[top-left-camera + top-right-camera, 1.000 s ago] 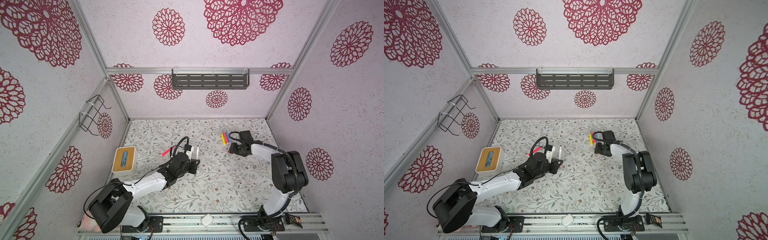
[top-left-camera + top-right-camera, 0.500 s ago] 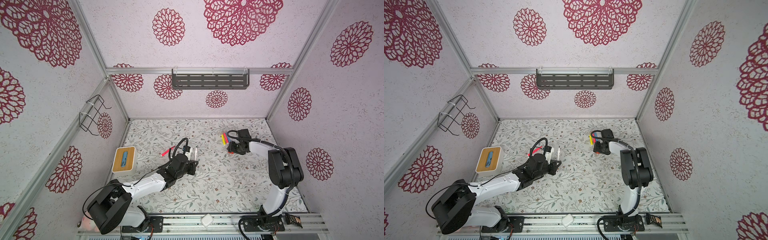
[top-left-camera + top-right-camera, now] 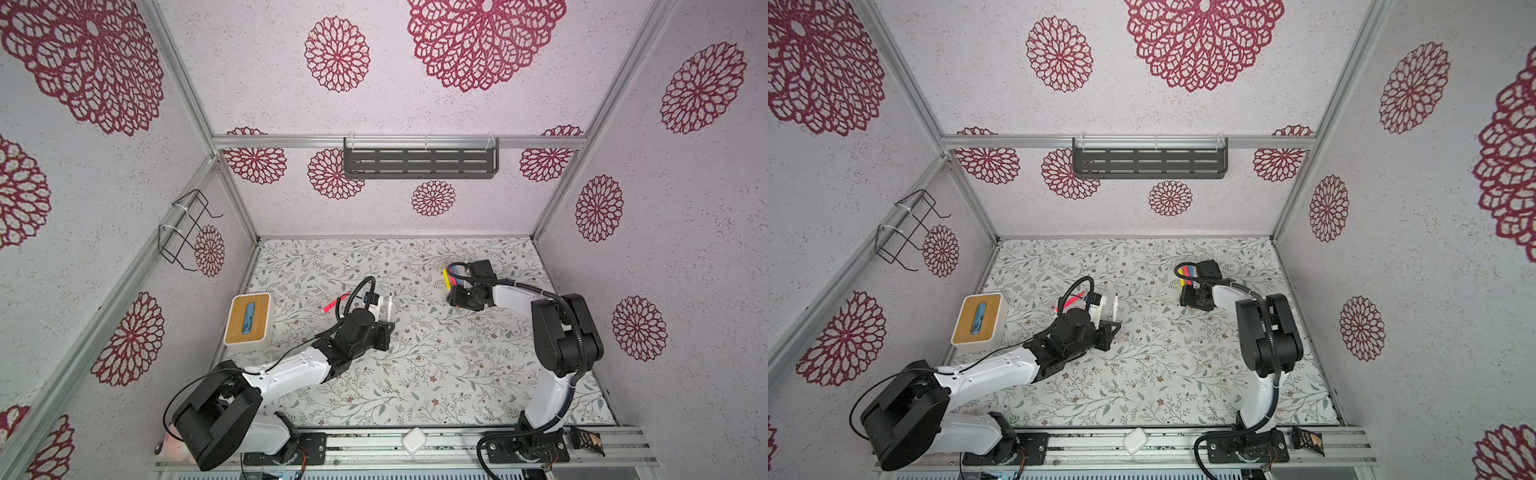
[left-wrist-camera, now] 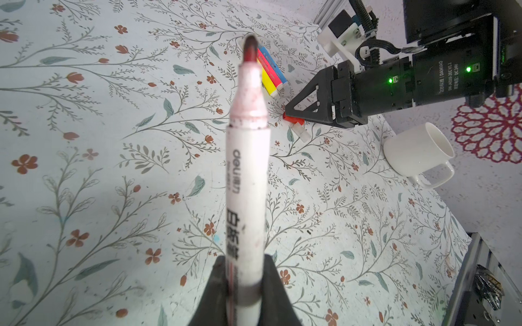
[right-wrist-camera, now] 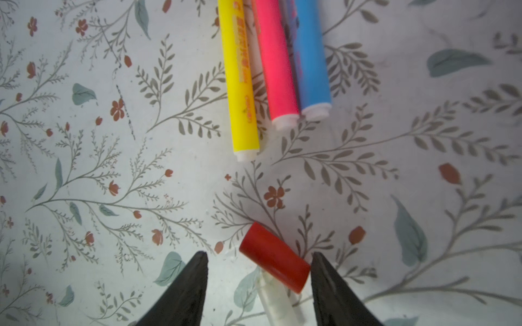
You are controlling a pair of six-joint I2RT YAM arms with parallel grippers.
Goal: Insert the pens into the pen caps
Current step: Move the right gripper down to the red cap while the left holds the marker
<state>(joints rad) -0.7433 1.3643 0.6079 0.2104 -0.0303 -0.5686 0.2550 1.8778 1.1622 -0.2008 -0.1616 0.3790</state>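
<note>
A stray reddish-pink plastic pen (image 3: 332,306) lies on the floral-patterned counter (image 3: 419,374), left of centre in a top view. It sits partly behind the left arm's cable and plays no part in the work at hand.

Just right of it, the left fingers (image 4: 214,285) clamp tight on the lower barrel of a white plastic marker pen with a bare red felt tip (image 4: 248,169). They hold it clear of the counter with the tip pointing away. Gripping it low leaves the whole front end free, presumably so a cap can be pushed onto it.

Right of centre, the right fingers (image 5: 183,293) stand moderately apart, low over the counter. They straddle a short red tubular plastic cap (image 5: 275,256) that lies slanted across a translucent plastic cap (image 5: 278,302). One finger seems to rest against the red cap's end while the other stands clear, though contact is hard to judge from here. This looks like the approach to pick the cap that matches the red tip.

Just beyond the caps, a yellow plastic pen (image 5: 243,84), a pink plastic pen (image 5: 275,62) and a blue plastic pen (image 5: 310,56) lie side by side, probably waiting their turn.
</note>
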